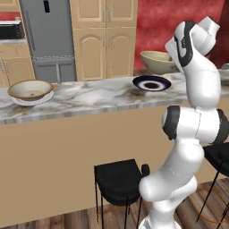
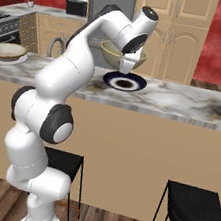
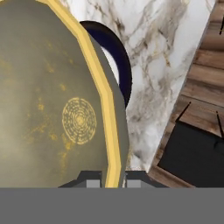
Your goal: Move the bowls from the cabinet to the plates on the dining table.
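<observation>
Shallow bowl (image 1: 30, 89) on white plate (image 1: 33, 99)

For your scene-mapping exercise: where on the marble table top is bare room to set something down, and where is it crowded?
Bare marble lies between the shallow bowl on its white plate and the dark plate, and right of that plate. Crowded: the gripper holds the olive bowl above it.

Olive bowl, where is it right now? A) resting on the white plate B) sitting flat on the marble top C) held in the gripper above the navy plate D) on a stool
C: the gripper is shut on the rim of the olive bowl, which hangs in the air above the navy plate on the dining table; the white plate already carries the cream bowl.
</observation>
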Tool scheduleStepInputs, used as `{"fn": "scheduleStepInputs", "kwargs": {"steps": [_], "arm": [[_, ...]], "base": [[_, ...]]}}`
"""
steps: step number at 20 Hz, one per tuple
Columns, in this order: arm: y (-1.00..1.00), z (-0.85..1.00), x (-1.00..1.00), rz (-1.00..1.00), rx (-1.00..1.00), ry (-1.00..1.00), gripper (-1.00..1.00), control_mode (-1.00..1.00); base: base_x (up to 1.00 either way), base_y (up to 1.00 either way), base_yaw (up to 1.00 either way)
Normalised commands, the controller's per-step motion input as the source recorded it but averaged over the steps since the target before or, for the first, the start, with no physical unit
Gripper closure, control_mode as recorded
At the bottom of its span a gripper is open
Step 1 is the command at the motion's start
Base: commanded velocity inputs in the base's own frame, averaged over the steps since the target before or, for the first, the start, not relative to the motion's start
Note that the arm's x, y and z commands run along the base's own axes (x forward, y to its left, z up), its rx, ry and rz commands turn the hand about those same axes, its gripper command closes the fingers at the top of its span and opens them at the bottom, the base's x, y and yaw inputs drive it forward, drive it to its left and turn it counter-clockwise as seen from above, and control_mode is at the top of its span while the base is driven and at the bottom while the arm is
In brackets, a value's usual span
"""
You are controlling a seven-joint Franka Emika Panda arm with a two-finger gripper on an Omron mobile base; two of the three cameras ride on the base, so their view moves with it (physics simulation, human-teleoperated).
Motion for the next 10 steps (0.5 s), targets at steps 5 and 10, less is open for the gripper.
{"fn": "scheduleStepInputs", "kwargs": {"steps": [5, 10], "arm": [[0.00, -0.17, 0.35, 0.00, 0.00, 0.00, 1.00, -1.00], [0.00, -0.22, 0.29, 0.00, 0.00, 0.00, 1.00, -1.00]], "base": [[0.00, 0.00, 0.00], [0.00, 0.00, 0.00]]}}
